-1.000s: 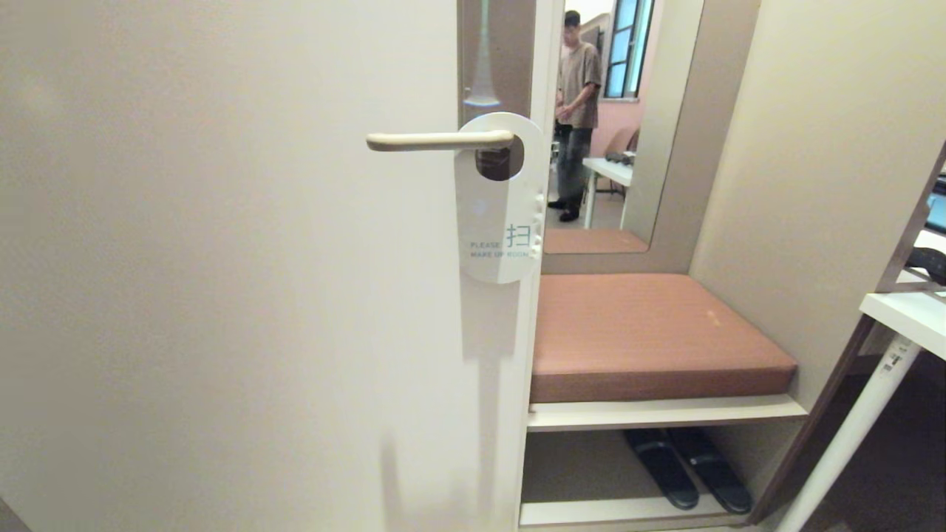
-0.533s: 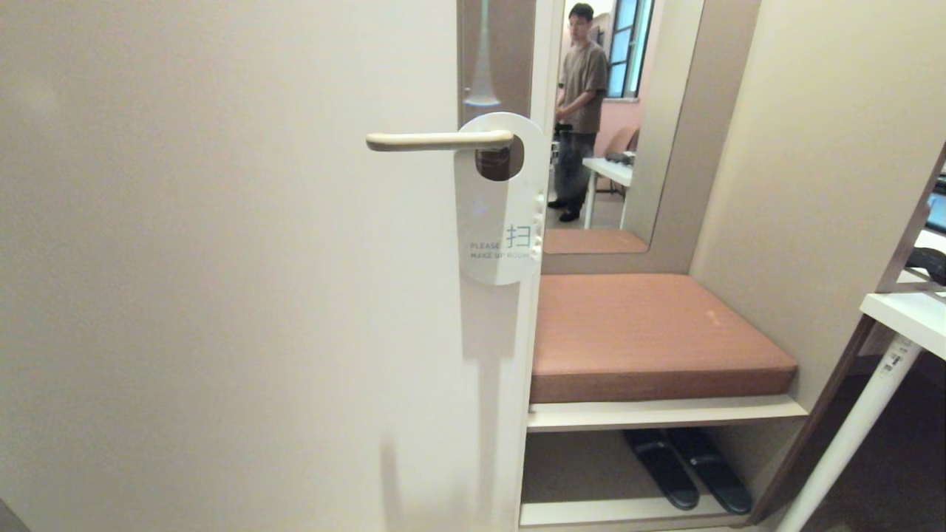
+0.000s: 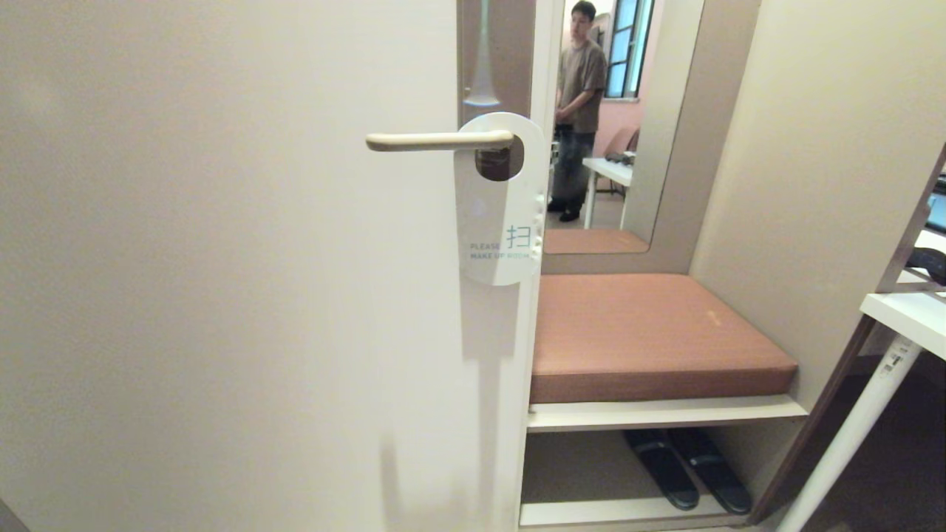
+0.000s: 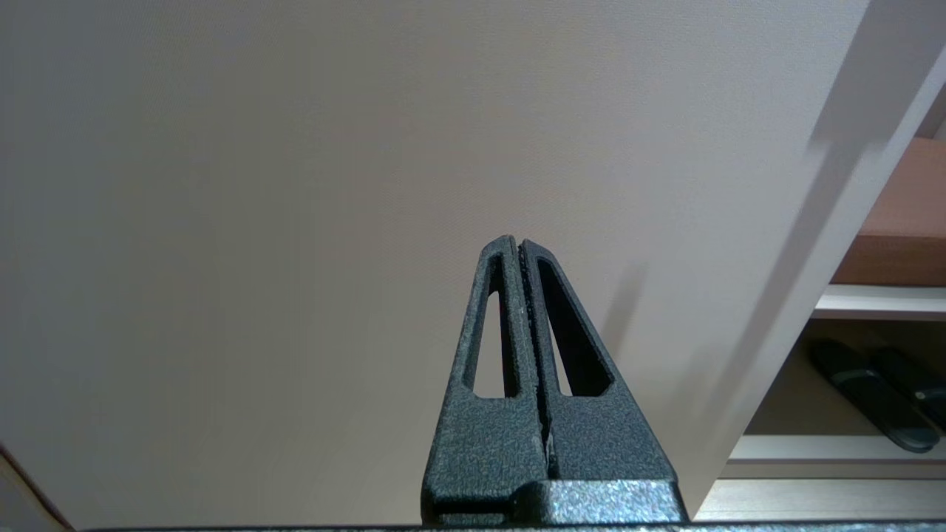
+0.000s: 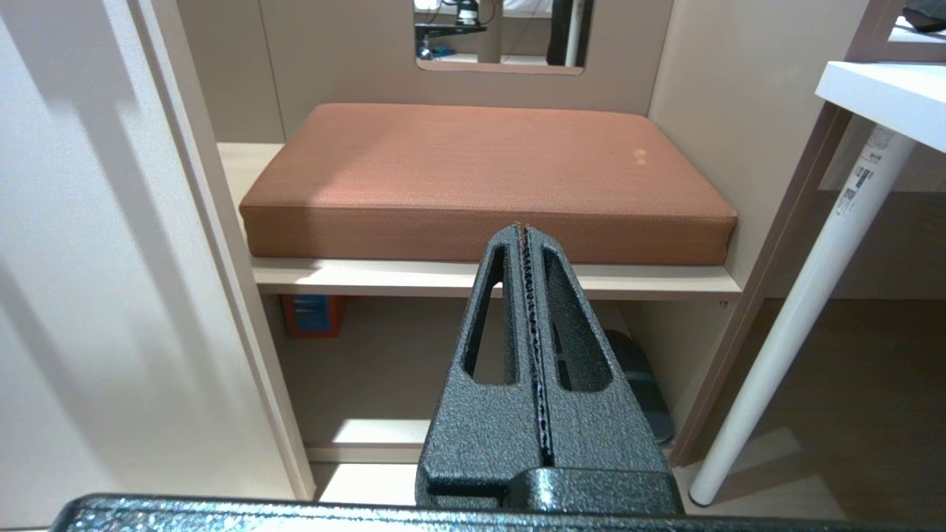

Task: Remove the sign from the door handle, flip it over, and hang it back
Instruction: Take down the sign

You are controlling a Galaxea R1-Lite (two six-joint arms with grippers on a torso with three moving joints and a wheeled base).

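Your left pincer (image 4: 519, 244) was squeezed tight and held nothing. It pointed at the bare door (image 4: 332, 185), low down. Your right pincer (image 5: 525, 230) was squeezed tight too, with nothing in it, and it faced the brown cushion (image 5: 480, 170) on the shelf. Neither pincer showed in the head view.

The sign (image 3: 499, 214) hung on the handle (image 3: 436, 140) with its white side out, well above both pincers. The handle went through the sign's round hole.

To do this well, I think you needed to lift one pincer, open it, and pinch the sign near its bottom. Then slide it along the handle, off the free end.

The door's edge was right behind the sign. The tabletop (image 3: 905, 314) and its white leg (image 3: 850, 432) stood off to the right, with open room over the cushion.
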